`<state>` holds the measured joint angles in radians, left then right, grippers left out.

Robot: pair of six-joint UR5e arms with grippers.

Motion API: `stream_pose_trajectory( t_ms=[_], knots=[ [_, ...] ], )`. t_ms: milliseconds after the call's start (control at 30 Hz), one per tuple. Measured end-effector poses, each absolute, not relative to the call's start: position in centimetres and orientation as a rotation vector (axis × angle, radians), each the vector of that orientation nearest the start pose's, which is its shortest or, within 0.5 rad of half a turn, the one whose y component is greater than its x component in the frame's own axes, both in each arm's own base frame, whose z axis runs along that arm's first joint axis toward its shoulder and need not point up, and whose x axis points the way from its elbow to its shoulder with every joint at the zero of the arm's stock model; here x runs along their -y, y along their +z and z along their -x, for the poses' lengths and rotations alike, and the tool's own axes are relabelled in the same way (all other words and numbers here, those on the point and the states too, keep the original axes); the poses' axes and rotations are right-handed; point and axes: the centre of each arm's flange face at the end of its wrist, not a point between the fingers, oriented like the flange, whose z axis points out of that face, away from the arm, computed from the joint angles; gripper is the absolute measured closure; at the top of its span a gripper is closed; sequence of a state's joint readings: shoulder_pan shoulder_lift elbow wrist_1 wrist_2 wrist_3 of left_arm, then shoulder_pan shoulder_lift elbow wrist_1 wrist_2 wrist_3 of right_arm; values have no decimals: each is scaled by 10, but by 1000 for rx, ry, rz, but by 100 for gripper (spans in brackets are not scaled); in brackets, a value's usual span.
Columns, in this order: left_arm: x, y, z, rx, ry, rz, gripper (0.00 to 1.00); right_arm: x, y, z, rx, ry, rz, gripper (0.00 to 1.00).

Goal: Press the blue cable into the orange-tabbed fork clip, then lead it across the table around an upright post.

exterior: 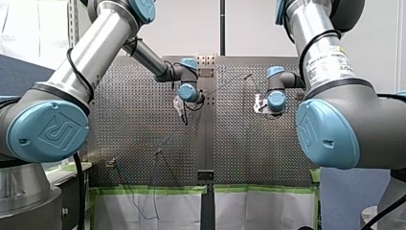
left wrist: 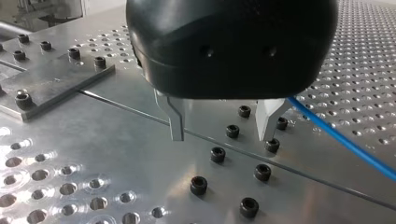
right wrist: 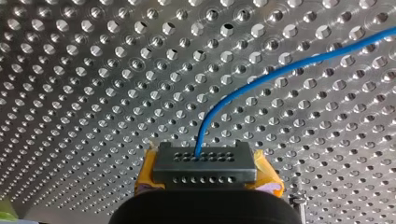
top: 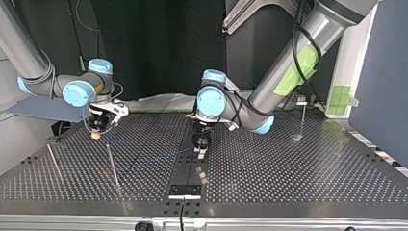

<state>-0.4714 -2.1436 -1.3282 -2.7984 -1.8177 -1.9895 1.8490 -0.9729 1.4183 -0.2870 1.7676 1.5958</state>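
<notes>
The blue cable (right wrist: 280,72) comes out of the middle of a black perforated block held between the yellow pads (right wrist: 267,176) of my right gripper (right wrist: 205,173), which is shut on it above the perforated table. In the top view the blue cable (top: 159,158) runs low from my right gripper (top: 97,134) toward my left gripper (top: 199,153). In the left wrist view my left gripper (left wrist: 220,139) is open just above the centre plate, nothing between its metal fingers (left wrist: 176,122). The blue cable (left wrist: 345,142) passes outside one finger. No orange-tabbed clip shows clearly.
Thin upright posts (top: 113,167) (top: 54,161) stand at the top view's left. At its far right is another thin stand (top: 302,115) with a small head. Several black bolts (left wrist: 217,154) and a thin dark wire (left wrist: 126,108) lie under my left gripper. A bolted plate (left wrist: 51,81) lies beside it.
</notes>
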Motion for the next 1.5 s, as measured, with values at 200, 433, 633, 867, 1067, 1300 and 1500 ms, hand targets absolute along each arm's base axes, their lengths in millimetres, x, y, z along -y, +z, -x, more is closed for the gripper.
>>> stream_pose_trajectory(
  t_ms=[200,433,633,867,1067,1300,1500],
  knots=[
    [414,293,-572,-1586,-503,155,24,617,230,-295,1275,1178,-1390,100],
    [411,289,-569,-1622,-464,159,24,617,229,-295,1275,1178,-1390,100],
    [402,285,-566,-1660,-391,171,22,617,229,-295,1273,1176,-1392,100],
    [393,265,-566,-1728,-320,197,22,617,229,-295,1271,1176,-1393,100],
    [388,228,-565,-1819,-275,213,19,616,229,-295,1269,1173,-1395,100],
    [369,195,-556,-1916,-184,252,19,616,229,-295,1269,1172,-1394,100],
    [350,178,-551,-1941,-120,280,17,616,229,-295,1269,1171,-1395,100]
  ],
)
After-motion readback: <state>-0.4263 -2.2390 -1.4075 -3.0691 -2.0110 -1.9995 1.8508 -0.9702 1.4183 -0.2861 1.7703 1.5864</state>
